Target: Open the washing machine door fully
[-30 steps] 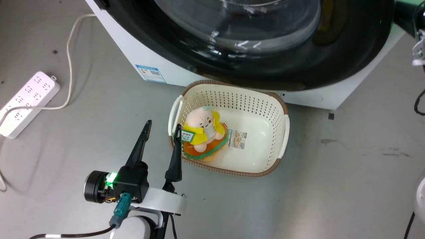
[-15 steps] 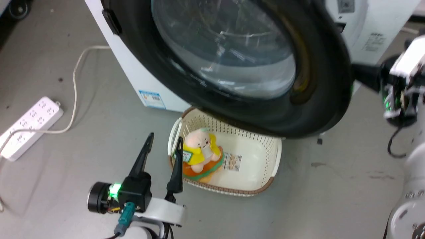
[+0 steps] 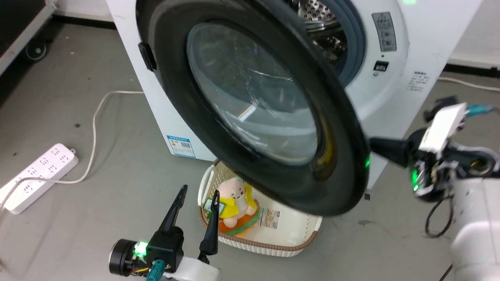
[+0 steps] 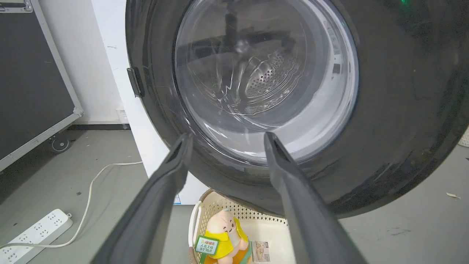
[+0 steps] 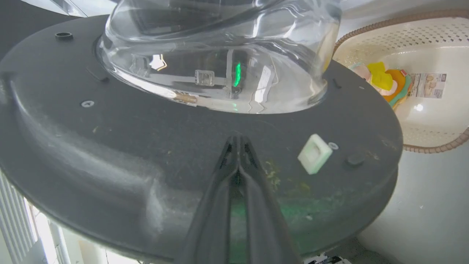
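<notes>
The white washing machine (image 3: 394, 93) stands ahead, its steel drum (image 3: 318, 11) showing past the washing machine door (image 3: 175, 101). That door, black-rimmed with a bulging glass bowl, stands swung partway out on its left hinge. My right gripper (image 3: 377, 145) reaches in from the right behind the door's free edge. In the right wrist view it (image 5: 237, 139) is shut, tips against the door's dark inner face (image 5: 110, 146) just below the glass bowl (image 5: 220, 55). My left gripper (image 3: 199, 192) hangs open low in front, empty; the left wrist view has it (image 4: 227, 136) facing the door (image 4: 403, 110).
A cream perforated basket (image 3: 300, 244) with a plush toy (image 3: 234, 201) sits on the floor under the door's lower edge. A white power strip (image 3: 39, 175) and its cable lie at the left. A black wheeled case (image 4: 29, 91) stands further left.
The head camera has tilted up. The door has swung further out from the machine, uncovering the drum, with my shut right gripper staying behind its free edge. The left gripper stays open.
</notes>
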You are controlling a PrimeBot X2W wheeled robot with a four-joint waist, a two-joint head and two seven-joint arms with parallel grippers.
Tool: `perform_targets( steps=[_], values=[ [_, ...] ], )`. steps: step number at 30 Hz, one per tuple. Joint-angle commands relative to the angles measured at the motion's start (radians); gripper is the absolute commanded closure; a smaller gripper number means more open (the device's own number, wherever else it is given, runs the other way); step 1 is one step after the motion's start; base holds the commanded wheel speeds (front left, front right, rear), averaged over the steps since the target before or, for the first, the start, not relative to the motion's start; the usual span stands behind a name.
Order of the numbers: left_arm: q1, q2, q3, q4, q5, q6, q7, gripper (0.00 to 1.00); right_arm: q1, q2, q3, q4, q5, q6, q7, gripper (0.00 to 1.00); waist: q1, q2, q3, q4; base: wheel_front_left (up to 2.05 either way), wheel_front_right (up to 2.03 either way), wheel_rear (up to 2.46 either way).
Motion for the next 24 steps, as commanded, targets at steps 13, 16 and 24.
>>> perform_targets(
  steps=[13, 16, 24],
  values=[
    [0.073, 0.004, -0.006, 0.005, 0.006, -0.010, -0.005, 0.00, 0.240, 0.007, 0.368, -0.080, 0.366, 0.001, -0.065, 1.00, 0.0002, 0.0000, -0.061, 0.060, 0.00, 0.00, 0.00],
    [0.089, 0.004, -0.006, 0.008, 0.005, -0.012, -0.005, 0.00, 0.293, 0.007, 0.473, -0.118, 0.451, 0.001, -0.088, 1.00, 0.0002, 0.0000, -0.075, 0.077, 0.00, 0.00, 0.00],
    [0.110, 0.004, -0.001, 0.014, 0.001, -0.009, -0.005, 0.00, 0.394, 0.007, 0.696, -0.228, 0.589, 0.001, -0.184, 1.00, 0.0002, 0.0000, -0.093, 0.113, 0.00, 0.00, 0.00]
  ],
)
